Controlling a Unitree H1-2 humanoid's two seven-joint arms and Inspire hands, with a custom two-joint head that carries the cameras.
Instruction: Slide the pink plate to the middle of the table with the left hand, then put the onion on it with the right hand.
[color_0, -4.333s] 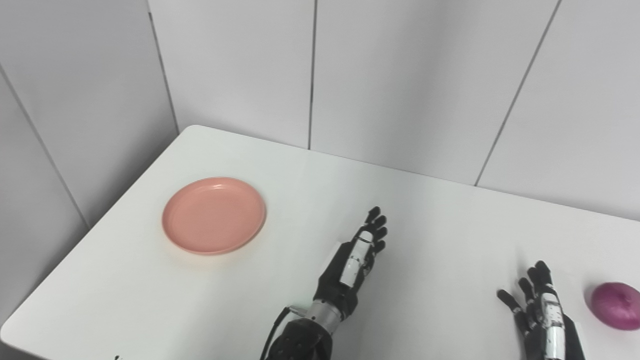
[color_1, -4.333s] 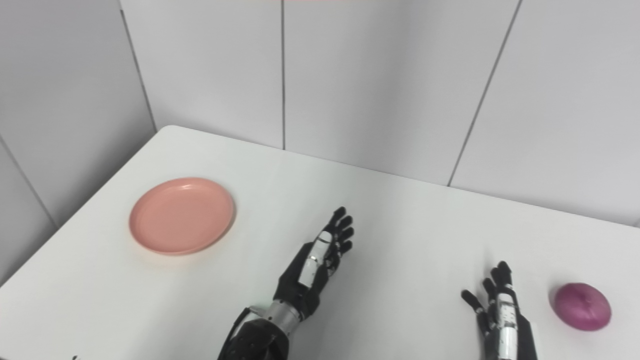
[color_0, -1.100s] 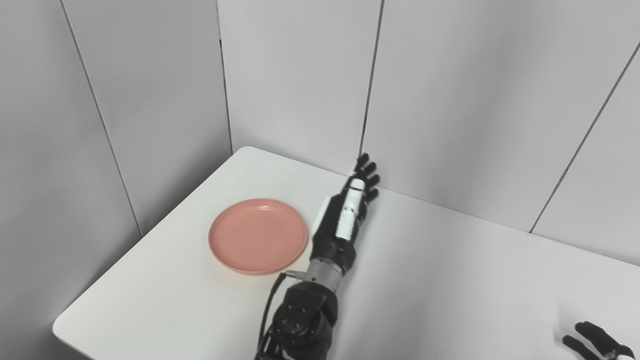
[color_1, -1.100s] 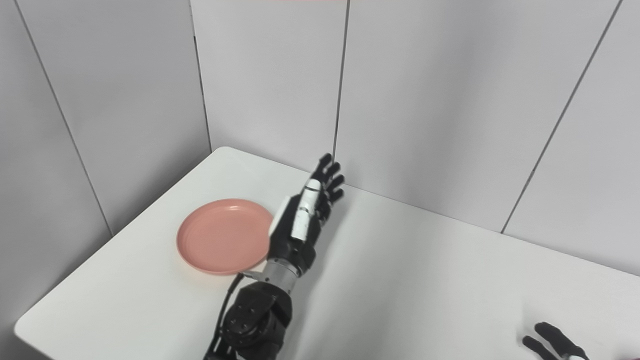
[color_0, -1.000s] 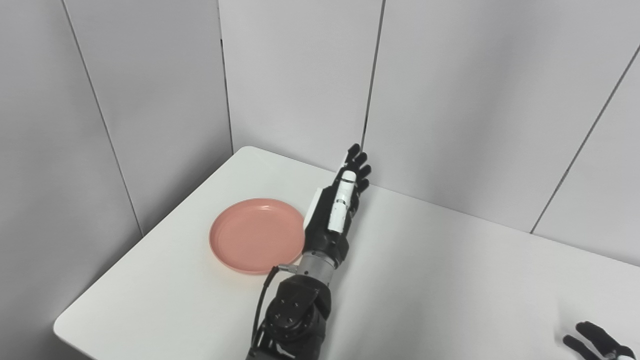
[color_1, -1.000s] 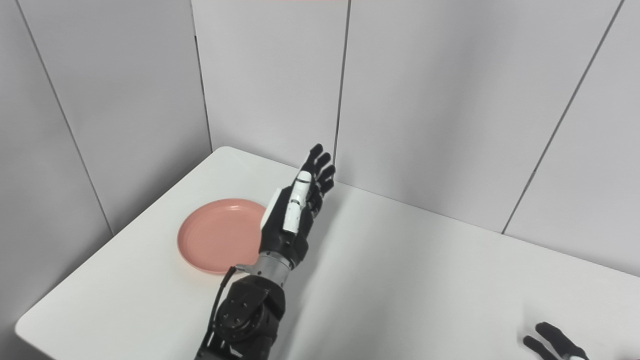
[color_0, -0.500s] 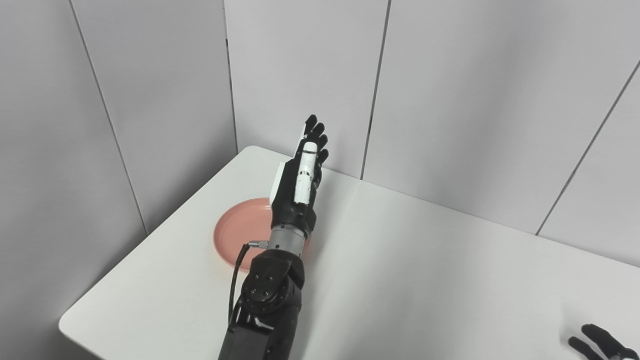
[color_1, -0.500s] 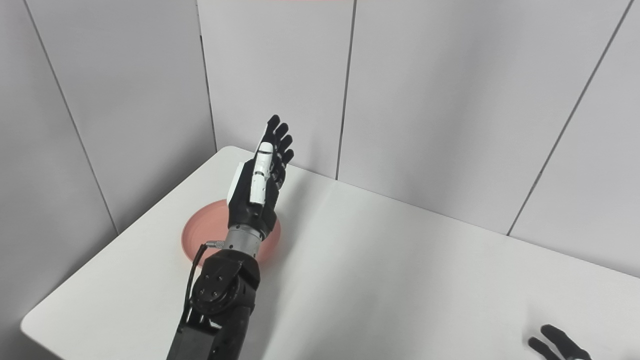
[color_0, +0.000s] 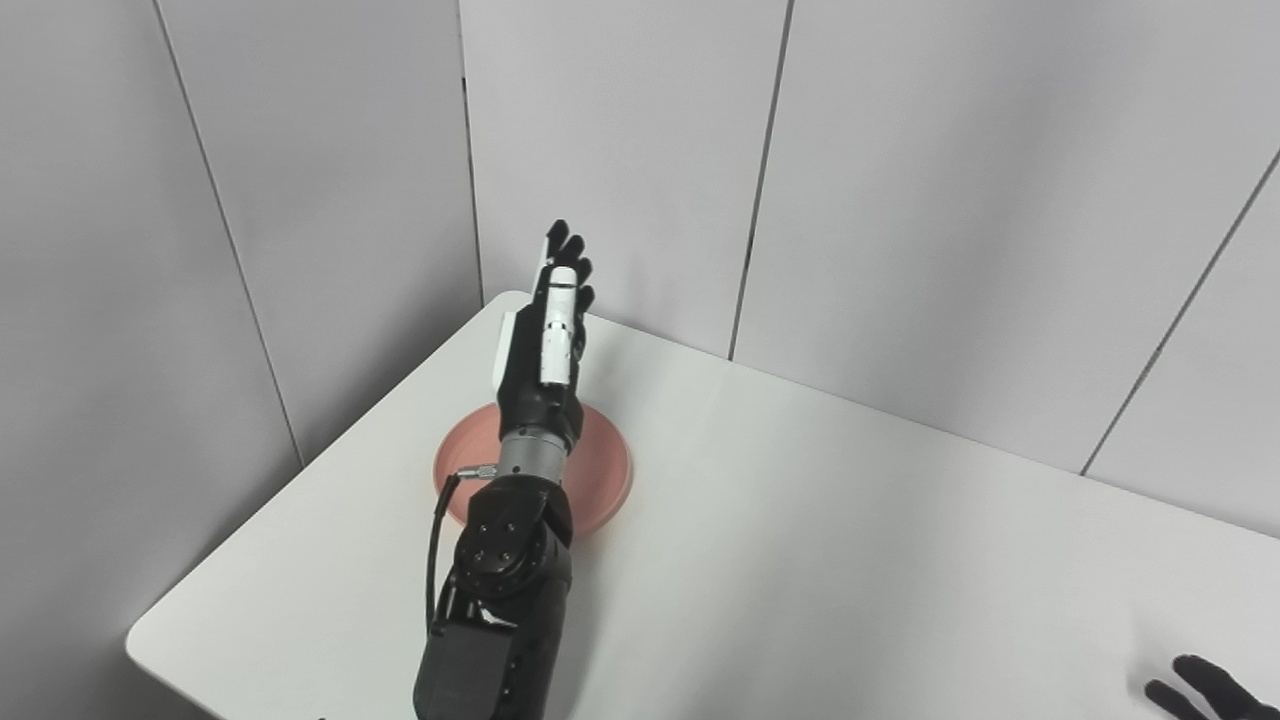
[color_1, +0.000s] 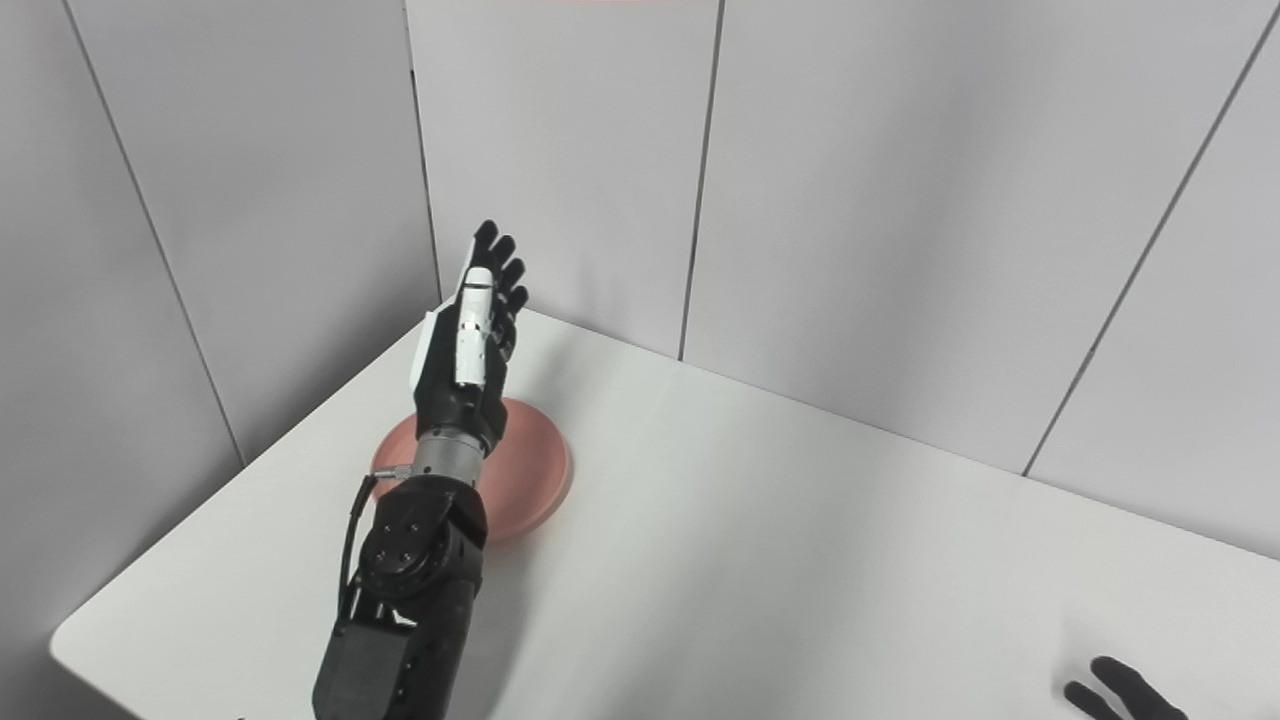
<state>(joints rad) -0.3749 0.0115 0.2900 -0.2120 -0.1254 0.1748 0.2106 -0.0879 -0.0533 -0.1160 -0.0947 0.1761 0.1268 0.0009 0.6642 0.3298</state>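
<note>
Low at the near right edge, only fingertips of the right hand (color_0: 1205, 685) — state cannot be told; onion out of view. Farther off, left hand (color_0: 545, 345) swung across, fingers spread and empty, above the pink plate (color_0: 600, 470) near the table (color_0: 850, 560) far-left corner — slide apparently imminent.

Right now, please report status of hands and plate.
Left hand open, raised over plate. Right hand mostly out of frame, state unclear. Plate near left corner, not centred. Onion not in view.
</note>
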